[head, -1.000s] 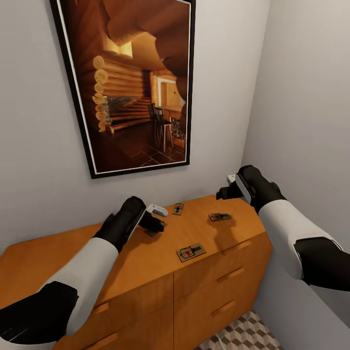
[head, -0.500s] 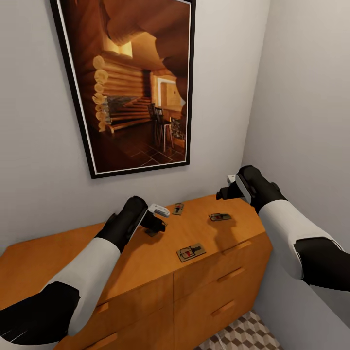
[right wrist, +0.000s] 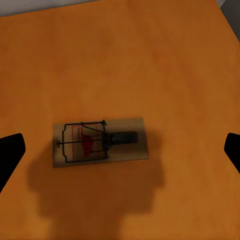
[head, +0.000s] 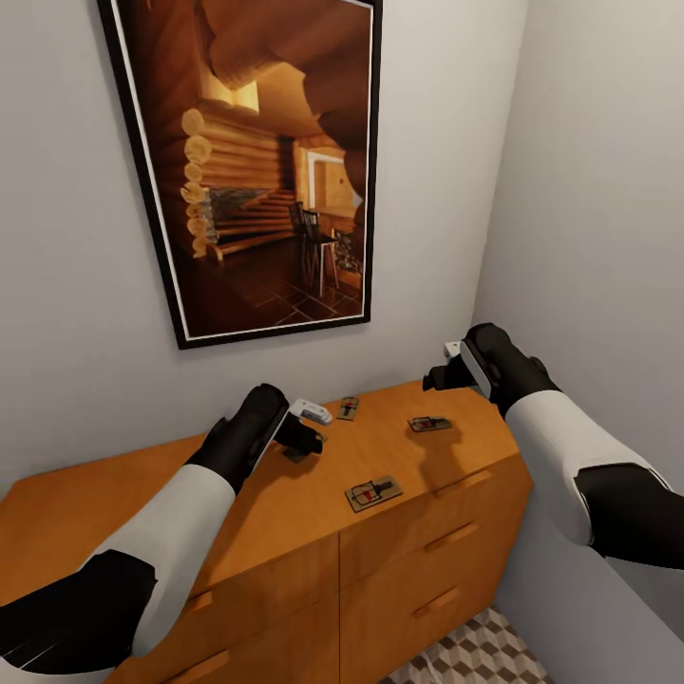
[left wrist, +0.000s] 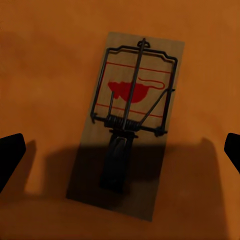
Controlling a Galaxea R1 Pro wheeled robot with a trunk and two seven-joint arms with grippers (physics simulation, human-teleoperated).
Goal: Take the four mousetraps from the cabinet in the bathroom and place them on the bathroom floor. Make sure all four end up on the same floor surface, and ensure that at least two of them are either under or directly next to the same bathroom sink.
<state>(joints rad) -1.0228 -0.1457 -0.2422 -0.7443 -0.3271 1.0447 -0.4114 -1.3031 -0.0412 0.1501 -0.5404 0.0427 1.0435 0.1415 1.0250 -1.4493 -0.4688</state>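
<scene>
While mousetraps lie on cabinet, left hand and right hand hover above, wide open, empty.

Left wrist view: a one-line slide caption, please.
Open left gripper poised above a mousetrap lying flat on the orange-brown cabinet top.

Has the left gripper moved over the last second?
Yes, barely: the left gripper has crept slightly right along the cabinet, towards the back mousetrap.

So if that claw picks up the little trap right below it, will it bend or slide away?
The mousetrap looks like a flat stiff board, so it likely won't bend. Lying flush on the smooth cabinet top, it may skid when nudged. The open left gripper could snag its raised wire.
</scene>
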